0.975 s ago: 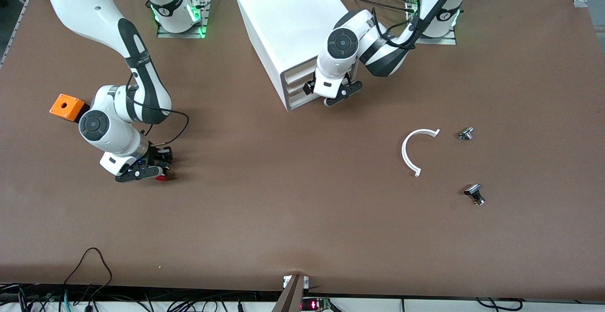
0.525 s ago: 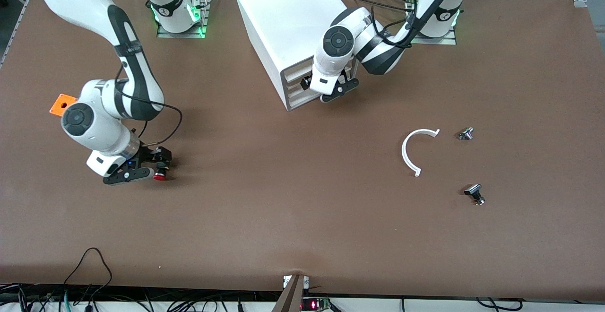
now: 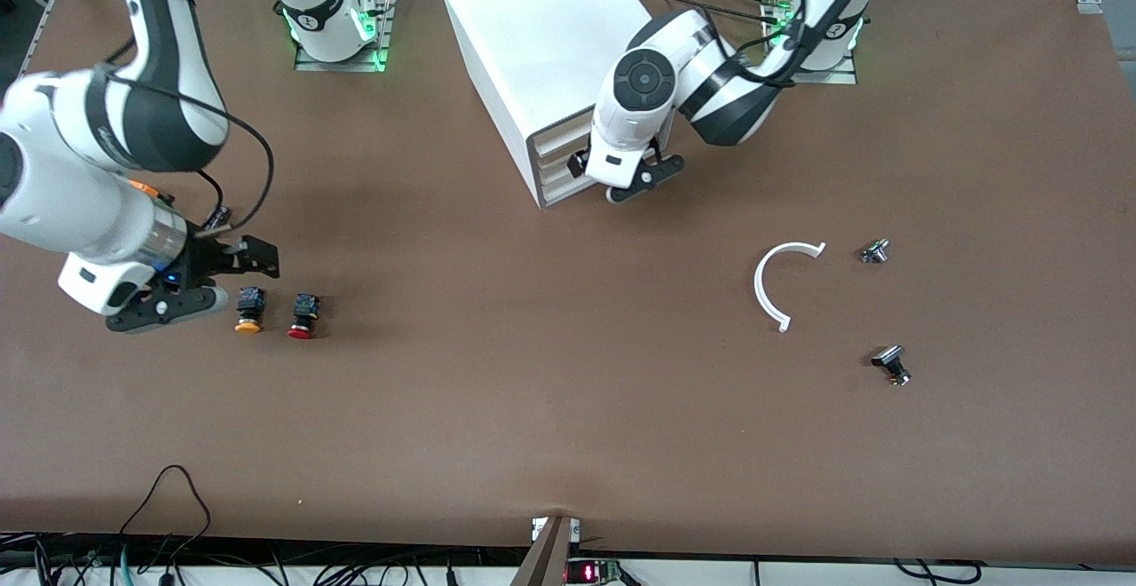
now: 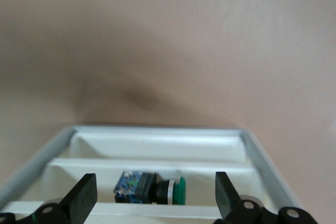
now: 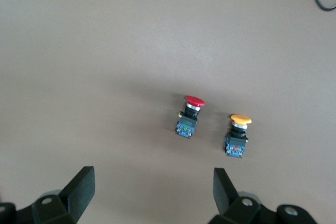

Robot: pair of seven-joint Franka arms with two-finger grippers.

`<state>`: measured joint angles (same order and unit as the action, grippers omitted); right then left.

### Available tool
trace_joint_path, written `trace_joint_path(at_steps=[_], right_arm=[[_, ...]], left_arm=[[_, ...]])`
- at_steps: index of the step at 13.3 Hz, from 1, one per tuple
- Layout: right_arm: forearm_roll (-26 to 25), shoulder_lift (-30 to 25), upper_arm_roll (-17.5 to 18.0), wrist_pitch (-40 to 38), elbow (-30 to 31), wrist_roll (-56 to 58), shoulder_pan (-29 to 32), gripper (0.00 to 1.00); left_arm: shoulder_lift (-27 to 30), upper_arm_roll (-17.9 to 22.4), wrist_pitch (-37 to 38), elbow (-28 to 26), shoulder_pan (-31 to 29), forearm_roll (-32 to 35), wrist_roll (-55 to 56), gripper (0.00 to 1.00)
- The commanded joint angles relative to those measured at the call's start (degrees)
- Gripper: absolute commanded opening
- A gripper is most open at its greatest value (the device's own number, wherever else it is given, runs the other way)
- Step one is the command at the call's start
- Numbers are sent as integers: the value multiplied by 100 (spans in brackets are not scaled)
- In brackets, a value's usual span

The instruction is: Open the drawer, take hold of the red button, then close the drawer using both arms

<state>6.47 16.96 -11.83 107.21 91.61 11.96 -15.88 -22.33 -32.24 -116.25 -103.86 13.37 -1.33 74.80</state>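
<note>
Right gripper (image 3: 191, 280) raised since a second ago, fingers spread wide and empty, over bench (image 3: 532, 408) near its right-arm edge. Red-capped button (image 3: 303, 314) released, lying on its side just beside orange-capped button (image 3: 249, 309), apart. Left gripper (image 3: 632, 176) spread wide at front of white drawer unit (image 3: 541, 62); green-capped button (image 4: 152, 189) apparently inside an open drawer (image 4: 157, 174). Curved white piece (image 3: 810, 249) well apart, open bench around.

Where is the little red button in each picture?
Front view: the red button lies on the brown table, beside the orange-yellow button, toward the right arm's end.
Left wrist view: not in it; only a green-capped button in the drawer.
Right wrist view: the red one lies apart from the open right claw.
Shared landmark: the orange-yellow button.
</note>
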Motion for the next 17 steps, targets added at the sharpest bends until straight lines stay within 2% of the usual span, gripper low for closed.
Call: trace_joint_path(at_steps=[1,3,5,7,8,10,11,12,14,17], right_arm=[[-66,-516,49,-611,24,-551,-11,100],[-399,-780,145,-1068,-116,-1062,-82,100],[-453,-895,154,-1542,-388,-1529,-126,100],[-453,-1175,207,-1791,-407,-1775,-4,100],[-436,-1290,477,-1870,-381,-2011,223,100],[-462,-1361,1380,-2194,-407,-2426,1082,100],[-488,-1449,1724,-2213,-407,-2383,1487,100],[-558,-1467,1867,-2213,-416,-2365,1665,100],[-611,-1642,1842,-2231,-381,-2365,1676,100],[-681,-1897,1851,-1995,-118,-2383,1719,100]], left_arm=[[27,-98,856,724,-361,404,-341,99],[27,-89,1471,1199,-703,449,-911,99],[45,-89,2148,1560,-1089,458,-1745,99],[45,-89,2588,1894,-1511,467,-2798,99],[80,-89,2790,2026,-1678,467,-3291,99],[176,-124,3143,2255,-2161,467,-4118,99],[229,-116,3292,2386,-2381,467,-4470,99],[255,-124,3415,2518,-2592,458,-4874,99],[404,-159,3679,2502,-3015,379,-5866,99],[686,-54,3890,2537,-3138,458,-6459,99]])
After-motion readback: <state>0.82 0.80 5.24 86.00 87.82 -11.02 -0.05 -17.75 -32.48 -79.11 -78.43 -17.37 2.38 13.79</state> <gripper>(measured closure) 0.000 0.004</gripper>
